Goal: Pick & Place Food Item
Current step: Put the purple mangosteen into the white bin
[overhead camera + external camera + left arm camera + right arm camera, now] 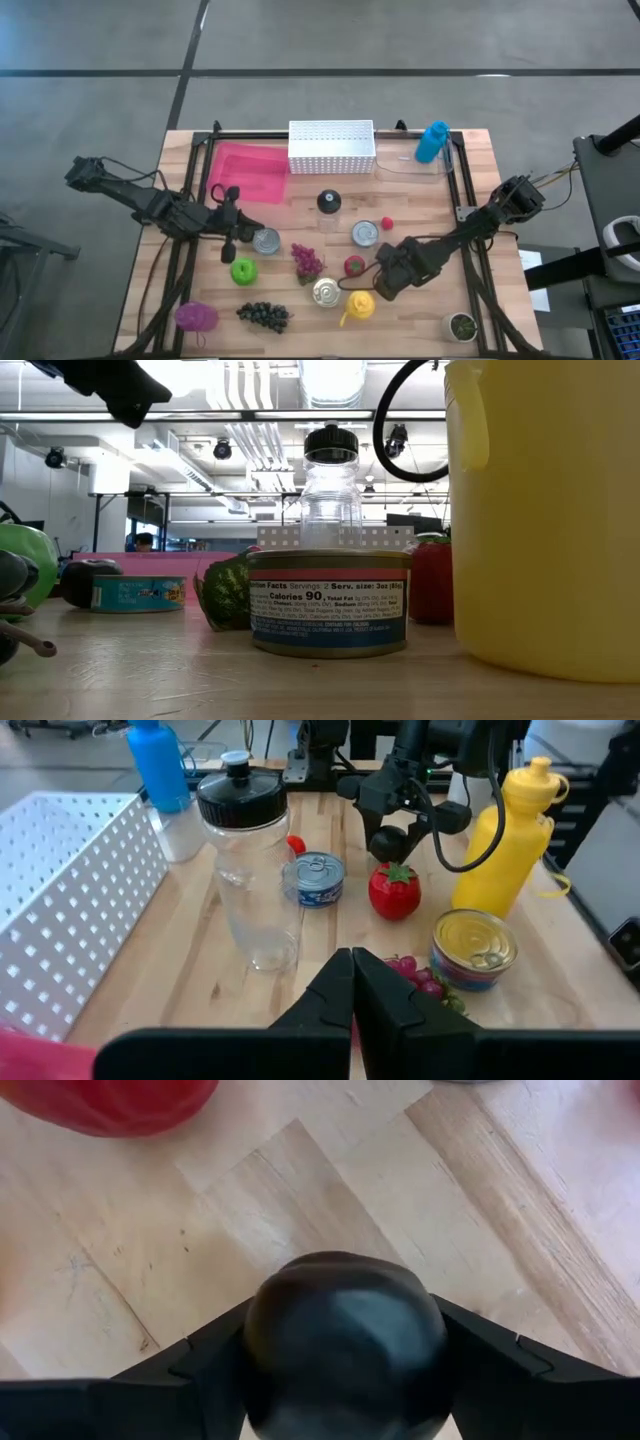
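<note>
Between red strawberry (354, 265) and yellow bottle (361, 305), I see right gripper (385, 283) grasping dark round fruit (345, 1345) above wooden table (440, 210). Left gripper (229, 245) clenched, empty, beside tin can (266, 240).

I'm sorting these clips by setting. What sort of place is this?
Probably a robotics lab or open workshop: a wooden table on a concrete floor, exposed ceiling ducts and strip lights, and toy food like a strawberry laid out.
</note>
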Motion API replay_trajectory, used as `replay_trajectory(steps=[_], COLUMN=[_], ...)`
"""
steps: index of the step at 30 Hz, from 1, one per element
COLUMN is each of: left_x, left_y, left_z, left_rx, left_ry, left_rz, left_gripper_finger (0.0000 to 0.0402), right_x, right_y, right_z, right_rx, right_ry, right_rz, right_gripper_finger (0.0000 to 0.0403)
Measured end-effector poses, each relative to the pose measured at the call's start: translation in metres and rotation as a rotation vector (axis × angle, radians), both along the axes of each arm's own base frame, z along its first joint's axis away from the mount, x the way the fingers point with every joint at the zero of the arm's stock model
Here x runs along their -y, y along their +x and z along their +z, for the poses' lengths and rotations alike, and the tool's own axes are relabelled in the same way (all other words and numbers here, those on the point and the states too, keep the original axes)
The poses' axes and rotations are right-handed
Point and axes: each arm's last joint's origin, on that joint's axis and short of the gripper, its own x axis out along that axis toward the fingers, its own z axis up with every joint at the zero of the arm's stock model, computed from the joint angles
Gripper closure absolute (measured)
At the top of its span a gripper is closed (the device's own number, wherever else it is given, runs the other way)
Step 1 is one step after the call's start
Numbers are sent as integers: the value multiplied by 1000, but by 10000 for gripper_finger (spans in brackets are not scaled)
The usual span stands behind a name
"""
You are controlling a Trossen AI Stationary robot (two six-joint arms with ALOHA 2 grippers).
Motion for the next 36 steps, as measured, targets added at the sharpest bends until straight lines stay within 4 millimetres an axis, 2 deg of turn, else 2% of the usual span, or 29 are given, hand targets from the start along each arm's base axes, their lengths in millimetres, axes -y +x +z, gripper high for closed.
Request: replay_trajectory(steps=[7,17,24,33,36], left_x=[0,0,0,0,0], left_y=[0,0,0,0,0], left_z=[0,0,0,-2,-2], left_rx=[2,2,2,-3,-5], left_ry=[-57,-57,-56,-54,-53], left_rz=[26,28,27,28,28], left_gripper_finger=[395,395,395,396,396], right_x=[0,-1,-3,3,6], right_y=[0,2,7,6,9], right_z=[0,6,49,116,137], right_rx=[6,53,101,98,145], right_ry=[2,2,-6,-190,-271], right_rz=[-5,-74,-49,-59,-75], right_gripper_finger=[191,193,194,194,191])
